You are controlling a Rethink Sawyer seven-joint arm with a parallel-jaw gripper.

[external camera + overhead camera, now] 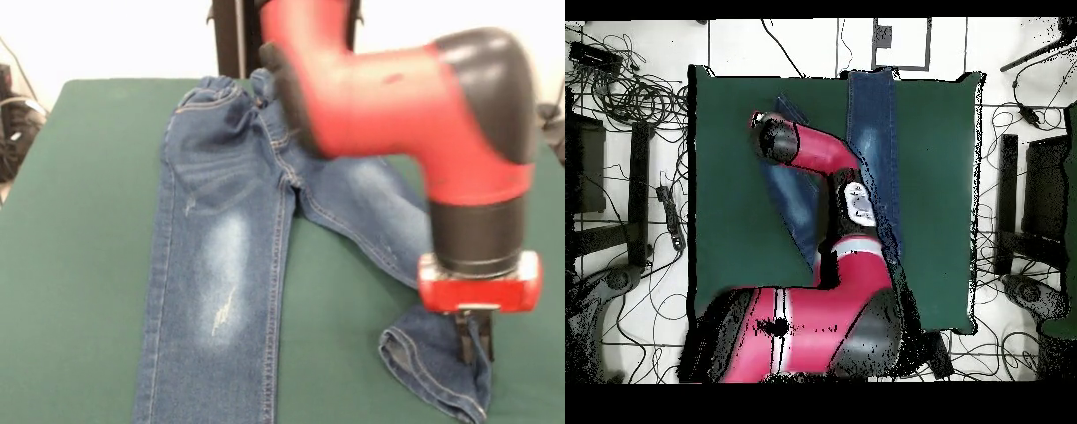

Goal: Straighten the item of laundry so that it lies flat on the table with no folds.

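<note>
Denim jeans [225, 256] are lying spread across the dark green tabletop [79, 265], waistband toward the far side by the robot's pedestal. In the front view one leg is running straight down the picture toward the camera, faded whitish on the thigh and flecked with small distressed marks, while the other is angling off to the picture's right and ending in a cuff that is doubled over on itself near the lower right corner. Bulky red and black arm [415, 97] is cutting across the upper right of that view and is hiding part of the waistband and the upper stretch of the angled leg. Tangled cables [635, 95] are sprawling over the floor beside the table in the overhead view, and dark chair-like frames [1035, 205] are standing along the other side, clear of the tabletop.

Down at the folded cuff, the gripper [473, 340] is hanging directly over the cloth, its dark fingertips reaching into the raised fold; the fingers are sitting close together with denim around them, but whether they are pinching the fabric cannot be told. From overhead the gripper's end is showing near the tip of the angled leg, with the straight leg well apart from it.

A small white label on the arm is showing in the overhead view, too small to read.
</note>
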